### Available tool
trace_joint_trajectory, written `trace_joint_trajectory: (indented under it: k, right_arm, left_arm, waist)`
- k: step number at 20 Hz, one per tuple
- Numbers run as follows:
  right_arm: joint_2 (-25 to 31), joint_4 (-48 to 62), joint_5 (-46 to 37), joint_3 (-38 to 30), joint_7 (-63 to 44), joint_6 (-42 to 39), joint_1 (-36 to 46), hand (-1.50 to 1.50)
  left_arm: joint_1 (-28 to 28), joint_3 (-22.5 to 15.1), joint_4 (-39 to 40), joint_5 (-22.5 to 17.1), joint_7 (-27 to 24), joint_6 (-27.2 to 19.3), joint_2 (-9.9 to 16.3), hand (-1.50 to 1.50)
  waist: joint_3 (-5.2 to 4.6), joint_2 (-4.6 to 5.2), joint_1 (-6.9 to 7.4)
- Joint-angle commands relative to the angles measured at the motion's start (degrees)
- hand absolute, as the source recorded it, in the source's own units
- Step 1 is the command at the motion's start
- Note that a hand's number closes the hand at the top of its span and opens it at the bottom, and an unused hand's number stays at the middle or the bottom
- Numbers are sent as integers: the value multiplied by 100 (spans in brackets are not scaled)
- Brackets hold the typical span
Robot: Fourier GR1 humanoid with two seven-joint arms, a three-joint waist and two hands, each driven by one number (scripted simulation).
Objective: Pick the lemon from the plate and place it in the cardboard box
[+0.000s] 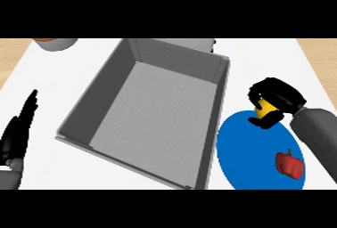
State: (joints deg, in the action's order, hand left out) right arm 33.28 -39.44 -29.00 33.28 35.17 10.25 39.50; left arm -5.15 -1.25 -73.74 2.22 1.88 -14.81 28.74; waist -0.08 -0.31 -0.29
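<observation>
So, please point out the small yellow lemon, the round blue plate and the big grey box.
small yellow lemon [265,108], head view: its visible yellow skin between the right hand's [281,95] fingers.
round blue plate [247,153], head view: bare blue surface.
big grey box [214,133], head view: its right wall.

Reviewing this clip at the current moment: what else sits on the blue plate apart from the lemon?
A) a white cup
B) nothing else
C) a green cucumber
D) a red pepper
D: a red pepper lies on the near right part of the blue plate, apart from the lemon, which the right hand curls round at the plate's far edge.
</observation>
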Motion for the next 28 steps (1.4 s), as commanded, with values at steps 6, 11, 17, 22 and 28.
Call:
trace_joint_trajectory:
  k: [6,11,17,22,28]
  right_arm:
    - [302,-2071,402,-811,-630,546,-270,150]
    - [311,-3497,573,-844,-1170,-296,-302,150]
    - [-169,-4693,1004,-847,-2169,-1033,-498,150]
    - [-1164,-4436,1048,-901,-3620,-1525,576,150]
    - [-2312,-3644,887,-894,-4326,-1477,1112,150]
  left_arm:
    - [177,71,-131,78,72,13,-38,0]
    - [236,167,-68,122,-119,25,-126,0]
    - [93,221,41,228,-112,66,-171,0]
    - [-57,210,14,275,-48,142,-261,0]
    - [121,200,-378,309,168,333,-222,0]
  waist:
    - [2,-45,-141]
    - [0,-16,-66]
    - [1,-4,-69]
    - [1,19,41]
    - [6,27,135]
